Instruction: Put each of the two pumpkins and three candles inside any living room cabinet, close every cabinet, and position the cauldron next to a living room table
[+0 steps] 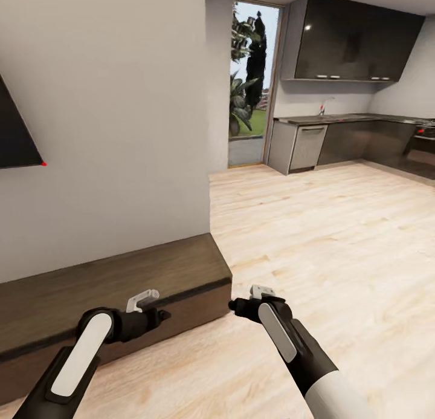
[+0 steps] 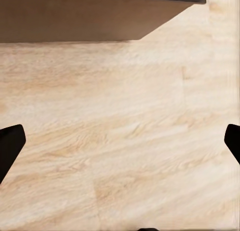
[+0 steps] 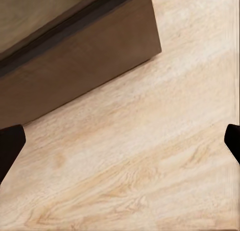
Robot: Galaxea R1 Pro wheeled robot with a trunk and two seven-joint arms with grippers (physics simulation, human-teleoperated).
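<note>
both grippers, left (image 1: pixel 158 315) and right (image 1: pixel 237 305), spread and empty; cabinet (image 1: pixel 109 286) at nine o'clock; next, go find pumpkins.

Both arms reach forward and low, left gripper (image 1: pixel 144 298) and right gripper (image 1: pixel 261 291) spread wide, empty

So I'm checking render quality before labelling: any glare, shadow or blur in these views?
Head view: sharp, evenly lit, one small glare spot on the glossy upper kitchen cabinets, and the doorway bright with daylight. Left wrist view: the cabinet casts a soft shadow onto the wooden floor. Right wrist view: the floor grain looks soft, slightly blurred, and the fingertips are dark silhouettes.
</note>
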